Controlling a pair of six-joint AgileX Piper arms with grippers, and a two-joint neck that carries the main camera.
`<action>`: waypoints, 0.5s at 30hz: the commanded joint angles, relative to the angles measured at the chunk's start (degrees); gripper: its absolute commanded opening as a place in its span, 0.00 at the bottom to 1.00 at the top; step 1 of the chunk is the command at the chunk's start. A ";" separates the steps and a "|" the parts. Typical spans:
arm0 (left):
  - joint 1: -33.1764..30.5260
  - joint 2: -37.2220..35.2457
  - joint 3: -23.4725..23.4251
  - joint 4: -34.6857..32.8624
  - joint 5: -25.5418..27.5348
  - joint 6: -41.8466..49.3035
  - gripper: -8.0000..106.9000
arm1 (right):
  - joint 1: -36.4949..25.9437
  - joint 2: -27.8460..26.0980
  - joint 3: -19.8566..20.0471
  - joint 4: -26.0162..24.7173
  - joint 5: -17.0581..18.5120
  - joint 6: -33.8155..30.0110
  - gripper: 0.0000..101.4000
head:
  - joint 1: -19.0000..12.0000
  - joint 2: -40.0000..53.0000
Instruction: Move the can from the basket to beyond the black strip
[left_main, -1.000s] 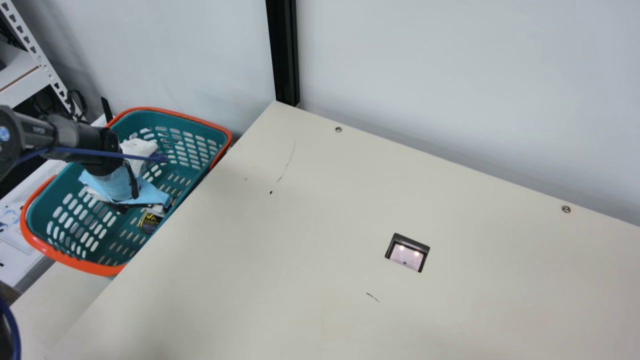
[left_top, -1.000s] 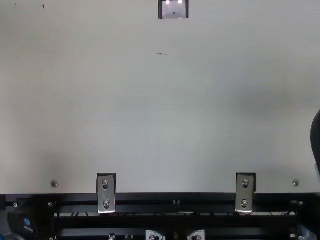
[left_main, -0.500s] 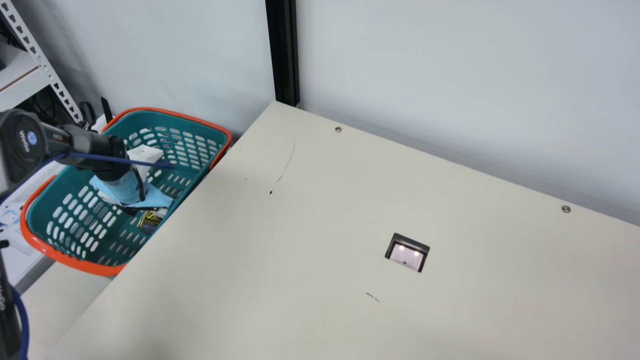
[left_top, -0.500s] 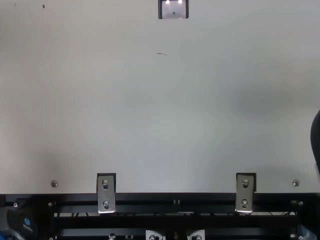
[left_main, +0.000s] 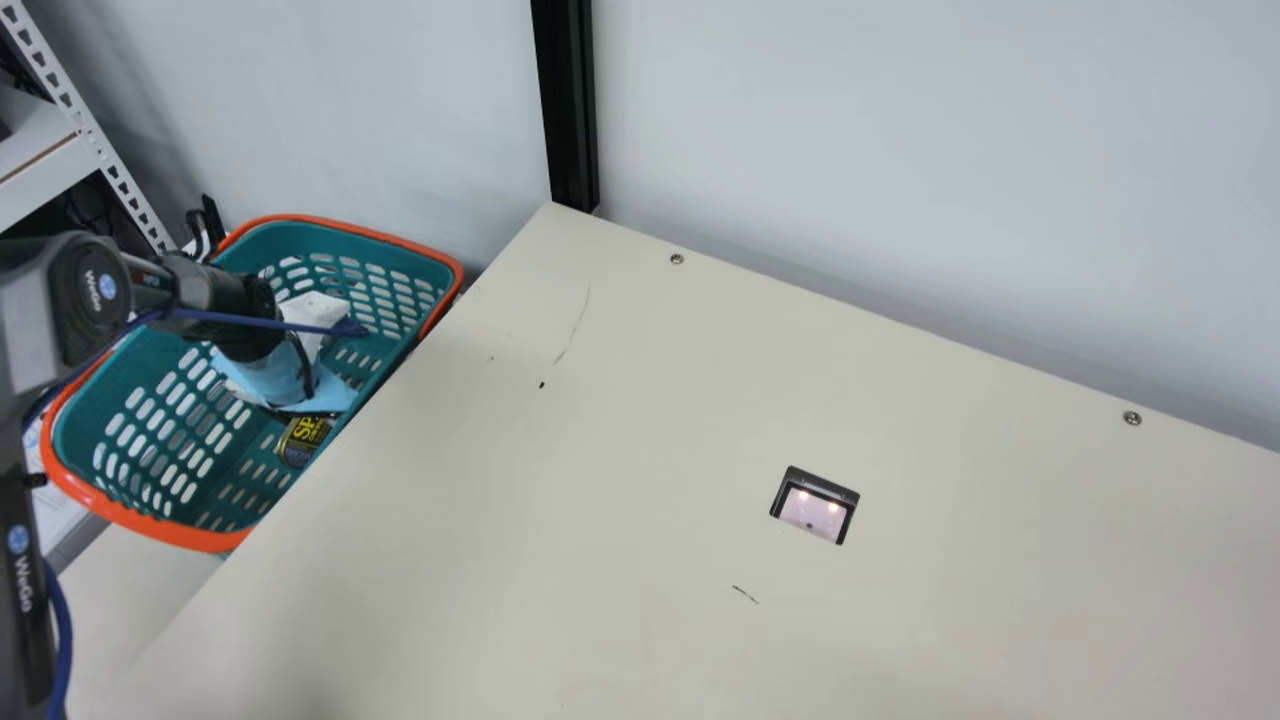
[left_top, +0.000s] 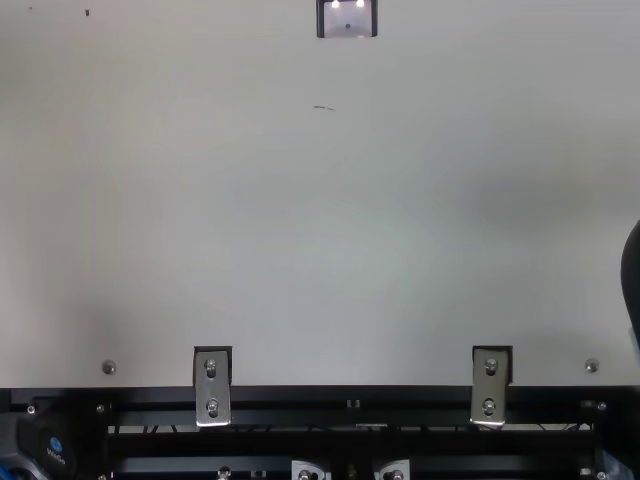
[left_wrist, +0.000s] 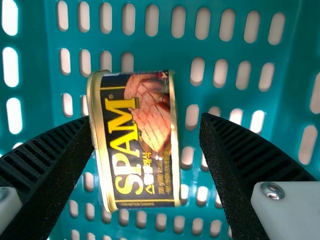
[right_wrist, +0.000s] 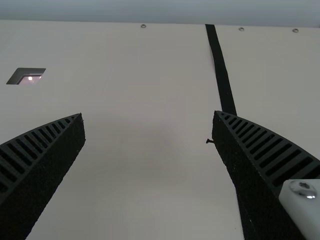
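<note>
Currently, the can (left_wrist: 145, 170) lies on its side in the basket (left_main: 190, 534), between the spread left fingers (left_wrist: 245, 155). Its end rims face the two fingers; its longer dimension runs across the closing line. One fingertip is just beside a rim; contact cannot be confirmed. Centre before closing, or that tip may push the can. Right fingers (right_wrist: 45, 150): spread, empty, above the worktop (right_wrist: 125, 175), near the strip (right_wrist: 220, 70).
</note>
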 joint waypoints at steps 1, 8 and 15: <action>0.01 0.57 -0.40 0.84 -0.21 -1.05 0.16 | 0.00 0.00 0.00 0.00 0.00 0.00 1.00 | -2.02 1.08; 0.72 -1.69 1.91 2.04 -3.90 -2.11 0.16 | 0.00 0.00 0.00 0.00 0.00 0.00 1.00 | -2.02 1.08; 1.22 -12.73 10.31 -3.93 -9.47 2.39 0.16 | 0.00 0.00 0.00 0.00 0.00 0.00 1.00 | -2.02 1.08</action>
